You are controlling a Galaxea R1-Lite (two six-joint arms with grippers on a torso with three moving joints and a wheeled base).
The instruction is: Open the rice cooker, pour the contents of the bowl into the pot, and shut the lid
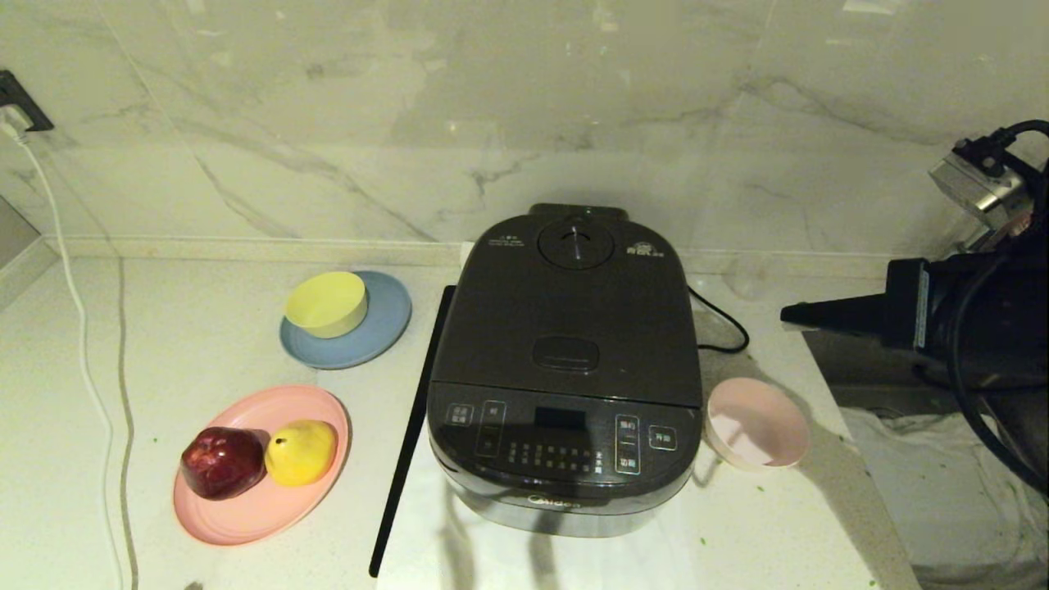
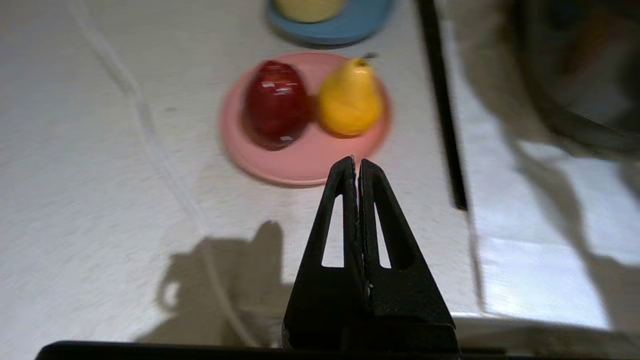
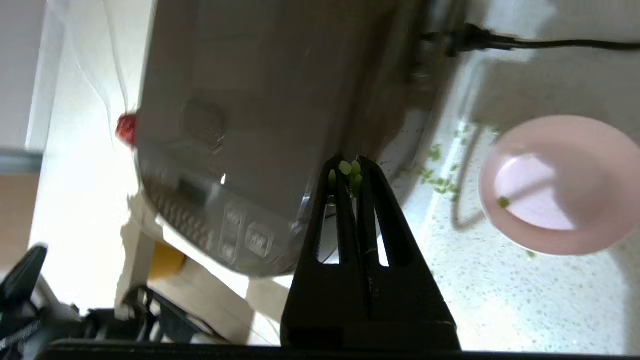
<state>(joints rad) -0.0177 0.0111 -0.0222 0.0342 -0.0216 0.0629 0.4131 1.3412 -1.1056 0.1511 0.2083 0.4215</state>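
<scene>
The dark rice cooker [image 1: 565, 369] stands mid-counter with its lid [image 1: 565, 315] down, so the pot is hidden. Just right of it sits the pale pink bowl [image 1: 758, 422], nearly empty: one green bit [image 3: 503, 202] lies inside. More green contents [image 3: 440, 182] are scattered on the counter between the bowl [image 3: 560, 185] and the cooker [image 3: 260, 125]. My right gripper [image 1: 788, 314] hovers right of the cooker, behind the bowl. It is shut [image 3: 350, 165], with a few green bits stuck at its tips. My left gripper [image 2: 356, 161] is shut and holds nothing, well over the counter near the pink plate.
A pink plate [image 1: 246, 508] holds a red apple [image 1: 221, 461] and a yellow pear [image 1: 301, 451]. Behind it a yellow bowl [image 1: 326, 303] sits on a blue plate [image 1: 385, 328]. A black strip [image 1: 410, 442] runs along the cooker's left side. The counter's edge drops off at the right [image 1: 852, 459].
</scene>
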